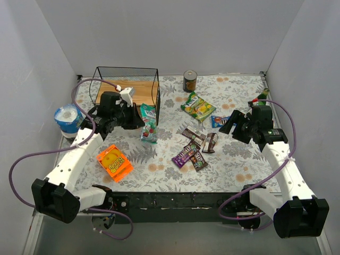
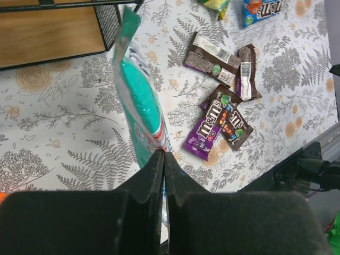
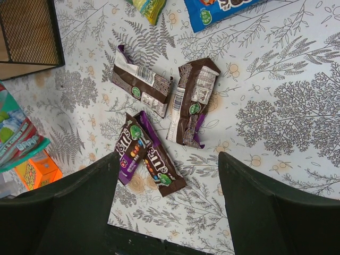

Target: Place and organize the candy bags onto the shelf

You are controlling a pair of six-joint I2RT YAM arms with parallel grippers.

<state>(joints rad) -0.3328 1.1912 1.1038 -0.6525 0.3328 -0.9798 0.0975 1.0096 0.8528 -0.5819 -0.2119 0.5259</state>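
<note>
Left wrist view: the lower end of the teal plastic bag with red print (image 2: 139,101) vanishes inside the tightly pinched black left gripper (image 2: 163,155). The top edge crops the blue glossy packet (image 2: 263,9) and the yellow-green glossy bag (image 2: 215,4). Right wrist view: the flat orange package (image 3: 36,169) sits half behind the right gripper (image 3: 169,156).

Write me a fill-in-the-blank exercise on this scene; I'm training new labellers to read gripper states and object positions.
1. The left gripper is shut on the candy bag coloured ___.
2. The right gripper hovers with jaws ___ above the small packets.
3. The orange package lies beside the ___ arm.

Missing words: teal; open; left.
</note>
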